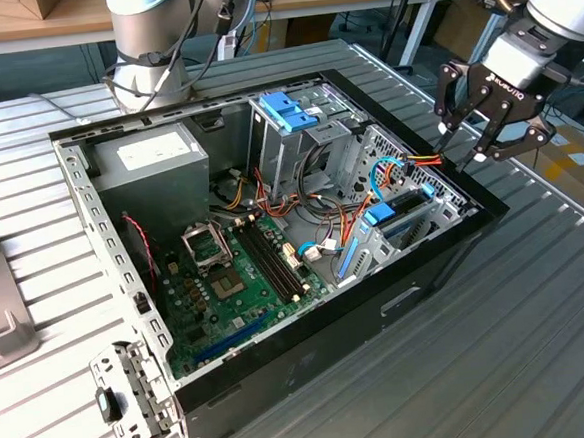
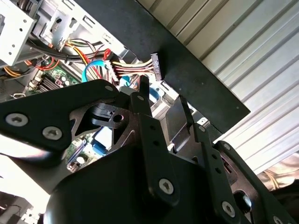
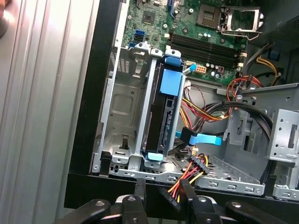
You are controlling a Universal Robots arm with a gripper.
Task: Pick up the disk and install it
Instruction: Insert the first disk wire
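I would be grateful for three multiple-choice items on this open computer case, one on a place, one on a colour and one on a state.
1. Where does the gripper hang in the exterior view?
A. over the power supply
B. above the case's edge on the exterior view's right
C. on the table in front of the case

2. What colour is the carrier around the disk?
A. light blue
B. red
C. green

3. How does the disk stand now?
A. held in the gripper
B. lying on the table
C. seated in the drive cage, free of the gripper

Answers: 1 B, the gripper sits over that side of the computer case; 2 A, blue plastic shows at both ends of the disk; 3 C, the first wrist view shows the fingertips apart from it.
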